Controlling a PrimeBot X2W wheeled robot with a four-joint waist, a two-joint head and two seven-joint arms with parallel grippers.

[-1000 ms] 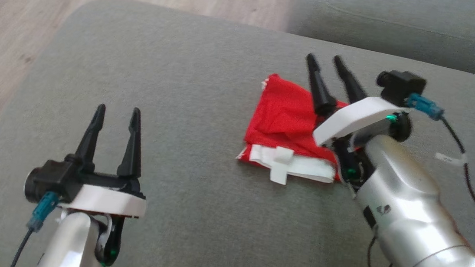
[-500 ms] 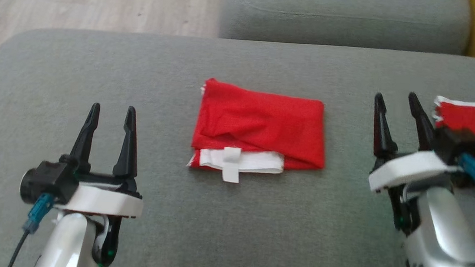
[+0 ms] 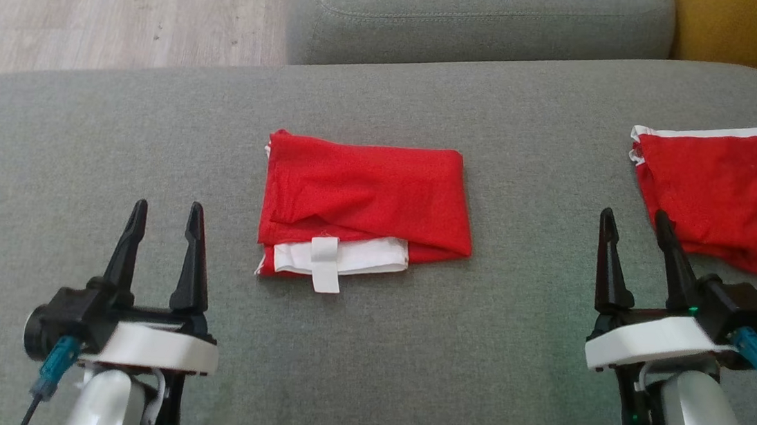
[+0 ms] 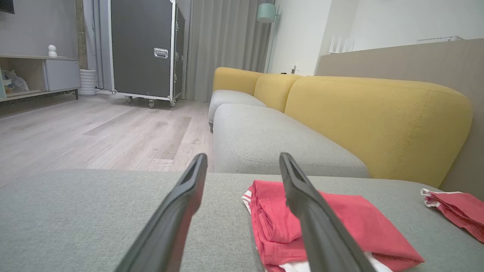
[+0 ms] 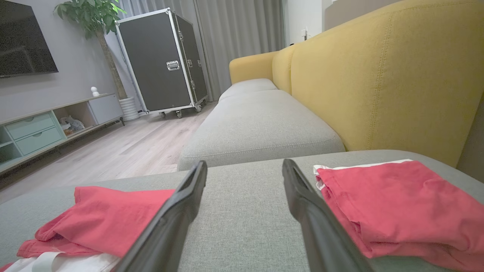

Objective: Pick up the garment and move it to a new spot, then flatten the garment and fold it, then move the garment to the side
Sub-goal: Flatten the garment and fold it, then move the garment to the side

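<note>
Beside the folded garment (image 3: 367,187), left hand (image 3: 168,203), right hand (image 3: 634,211) — wide, empty, pointing forward

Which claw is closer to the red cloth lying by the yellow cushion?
Right. The right gripper is close beside that red cloth, at its near edge. The left gripper is far across the couch, on the other side of the folded garment.

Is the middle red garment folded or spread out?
Folded: the garment lies as a compact rectangle, layers stacked, white band showing at its near edge.
</note>
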